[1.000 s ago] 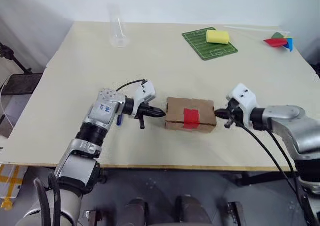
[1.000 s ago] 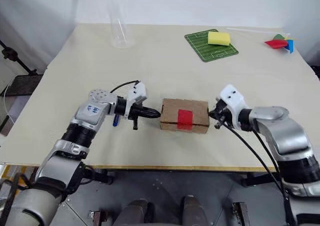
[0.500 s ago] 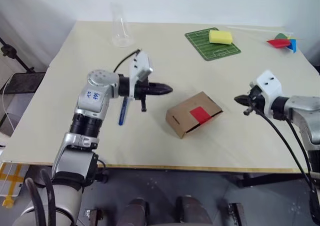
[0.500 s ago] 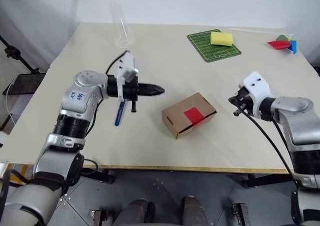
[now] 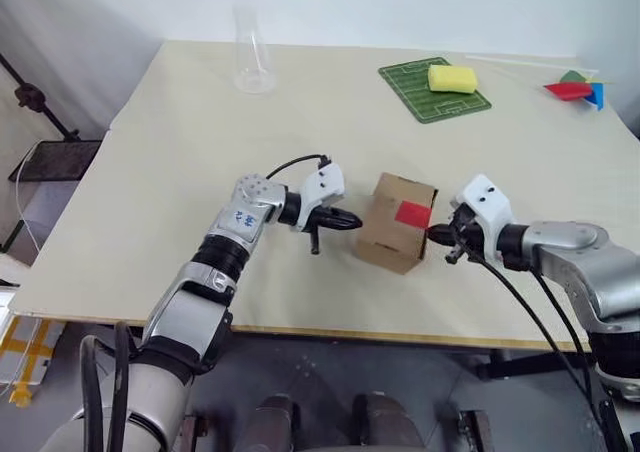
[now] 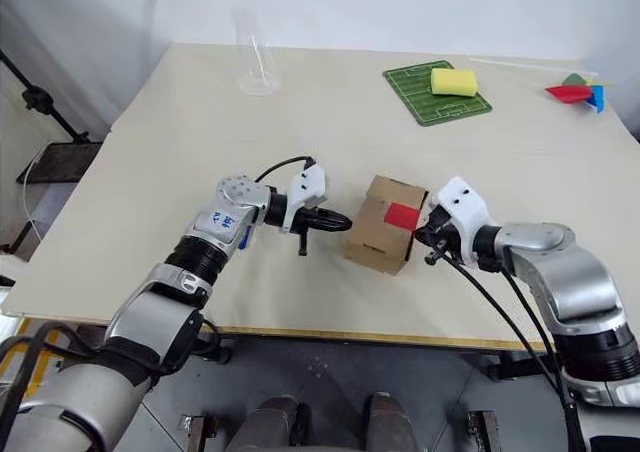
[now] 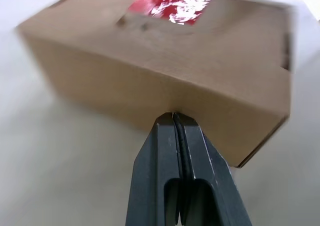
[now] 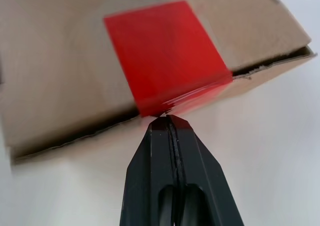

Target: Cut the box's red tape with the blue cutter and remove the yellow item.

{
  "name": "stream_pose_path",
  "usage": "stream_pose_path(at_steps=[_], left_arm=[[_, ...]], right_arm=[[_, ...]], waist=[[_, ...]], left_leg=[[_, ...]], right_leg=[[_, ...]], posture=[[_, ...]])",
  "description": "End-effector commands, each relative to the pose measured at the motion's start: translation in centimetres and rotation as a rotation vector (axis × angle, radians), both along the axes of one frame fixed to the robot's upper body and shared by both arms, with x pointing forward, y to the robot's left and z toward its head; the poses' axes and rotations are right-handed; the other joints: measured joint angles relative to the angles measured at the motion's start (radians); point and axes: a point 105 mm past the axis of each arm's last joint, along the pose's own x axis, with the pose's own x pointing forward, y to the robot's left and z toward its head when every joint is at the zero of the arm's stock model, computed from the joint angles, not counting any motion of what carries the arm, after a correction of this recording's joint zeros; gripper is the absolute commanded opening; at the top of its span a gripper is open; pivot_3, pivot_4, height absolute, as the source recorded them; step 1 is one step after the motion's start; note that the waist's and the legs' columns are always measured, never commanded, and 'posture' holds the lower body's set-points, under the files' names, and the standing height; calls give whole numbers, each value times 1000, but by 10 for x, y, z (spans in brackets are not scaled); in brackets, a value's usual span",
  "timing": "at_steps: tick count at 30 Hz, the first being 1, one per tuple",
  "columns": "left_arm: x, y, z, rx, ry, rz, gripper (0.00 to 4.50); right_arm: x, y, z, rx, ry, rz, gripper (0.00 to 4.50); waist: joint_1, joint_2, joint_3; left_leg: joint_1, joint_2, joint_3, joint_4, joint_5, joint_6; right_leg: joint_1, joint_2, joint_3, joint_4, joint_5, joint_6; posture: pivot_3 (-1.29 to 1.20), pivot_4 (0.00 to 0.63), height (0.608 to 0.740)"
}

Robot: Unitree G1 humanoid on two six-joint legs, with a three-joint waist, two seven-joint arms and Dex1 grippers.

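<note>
Right now your worktop (image 5: 150, 192) carries everything: a pale, wide surface with most of the clutter along its far edge. Near the front edge, at the middle, sits the box (image 5: 392, 234), turned at an angle with one corner toward you. It stands between your two grippers, closed as far as you can see, with a gap along the flap edge in the right wrist view.

On the far side you have a green mat (image 5: 433, 90) printed like a pitch, with a yellow sponge (image 5: 451, 78) lying on it. A clear glass (image 5: 252, 52) stands upright at the far left, well apart from the box. At the far right corner lies a cluster of coloured shapes (image 5: 575, 88), red, green and blue.

Your left gripper (image 5: 357, 221) points at the box's left side, fingers clenched together with nothing between them. In its wrist view the tips meet the cardboard wall, touching or just short of it; you cannot tell which. Your right gripper (image 5: 432, 234) is clenched too, empty, its tips at the box's right edge just below the tape.

The red tape (image 5: 411, 213) is a small square stuck across the top of the box and folded over the right-hand edge, unbroken. The right wrist view shows your fingertips (image 8: 167, 128) right at its lower fold.
</note>
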Motion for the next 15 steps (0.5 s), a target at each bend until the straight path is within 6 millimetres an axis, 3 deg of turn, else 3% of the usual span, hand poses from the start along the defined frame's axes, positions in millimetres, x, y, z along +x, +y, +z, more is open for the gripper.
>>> stream_pose_path(at_steps=[1, 8, 15], left_arm=[[-21, -27, 0, -16, 23, -78, 31], [-45, -38, -3, -25, 65, -116, 31], [-44, -27, -3, -22, 61, -69, 31]], right_arm=[[13, 8, 11, -18, -58, 71, 0], [38, -5, 3, -157, -73, 165, 0], [36, -4, 4, -151, -38, 223, 0]], waist=[[-1, 0, 0], [-3, 0, 0], [-4, 0, 0]], left_leg=[[0, 0, 0, 0, 0, 0], [0, 0, 0, 0, 0, 0], [0, 1, 0, 0, 0, 0]], right_leg=[[0, 0, 0, 0, 0, 0], [0, 1, -1, 0, 0, 0], [0, 0, -1, 0, 0, 0]], posture=[[0, 150, 740], [0, 150, 740], [0, 150, 740]])
